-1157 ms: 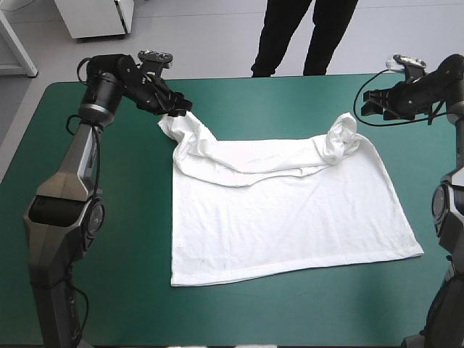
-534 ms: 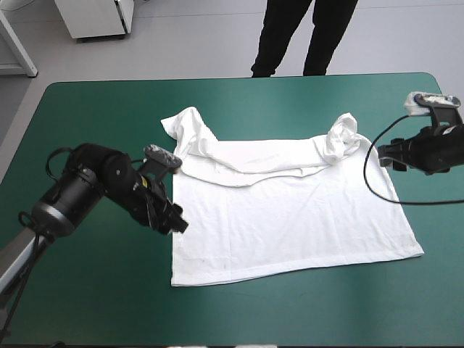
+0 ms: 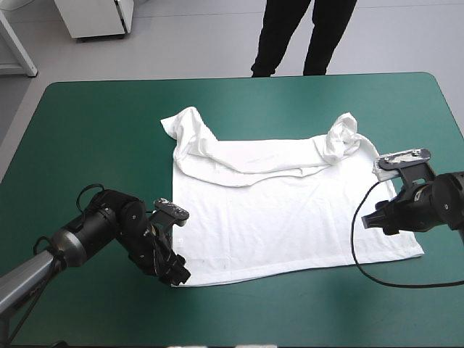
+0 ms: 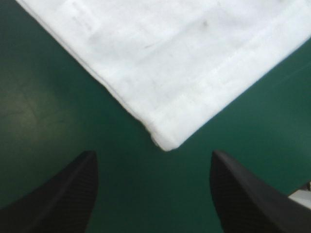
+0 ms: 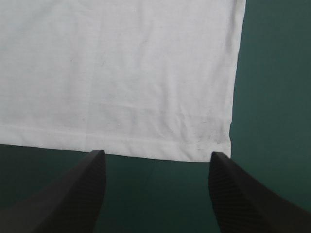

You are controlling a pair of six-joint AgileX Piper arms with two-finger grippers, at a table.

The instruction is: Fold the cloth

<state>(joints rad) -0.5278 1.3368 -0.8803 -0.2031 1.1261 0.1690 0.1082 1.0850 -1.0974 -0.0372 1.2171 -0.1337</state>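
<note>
L tool (image 4: 151, 153), R tool (image 5: 156, 153) splayed; T-shirt (image 3: 290, 210) flat, hemmed.

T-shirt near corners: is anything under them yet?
Only the teal-green cover shows beneath the T-shirt. The left gripper and right gripper stand open at its edges. Whatever lies under the spread cloth is covered.

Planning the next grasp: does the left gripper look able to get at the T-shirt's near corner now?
Probably yes: the left gripper is open, and the T-shirt corner lies just ahead, nothing on the teal-green cover between.
</note>
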